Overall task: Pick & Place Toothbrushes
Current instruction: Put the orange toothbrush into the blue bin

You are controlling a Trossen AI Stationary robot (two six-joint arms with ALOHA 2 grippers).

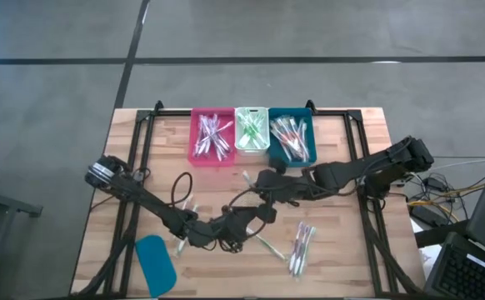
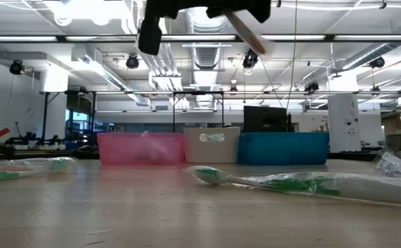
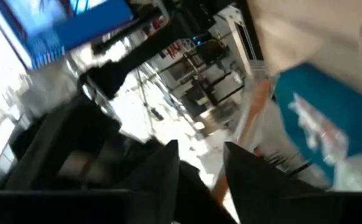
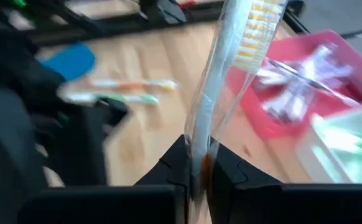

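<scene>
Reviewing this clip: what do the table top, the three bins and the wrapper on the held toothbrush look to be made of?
Table top: light wood, matte, with visible plank seams and grain.
Pink bin, white bin and teal bin: probably moulded plastic, uniform colour, smooth walls.
Toothbrush pinched in the right hand: likely a clear plastic film sleeve, glossy and see-through over a whitish handle and orange bristles.

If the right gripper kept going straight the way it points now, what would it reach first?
Probably the table top. The right gripper, shut on a wrapped toothbrush, faces down at an angle toward the bare wood, with the pink bin off to the right and the white bin beside it. Depth is unclear, so the exact spot is uncertain.
</scene>
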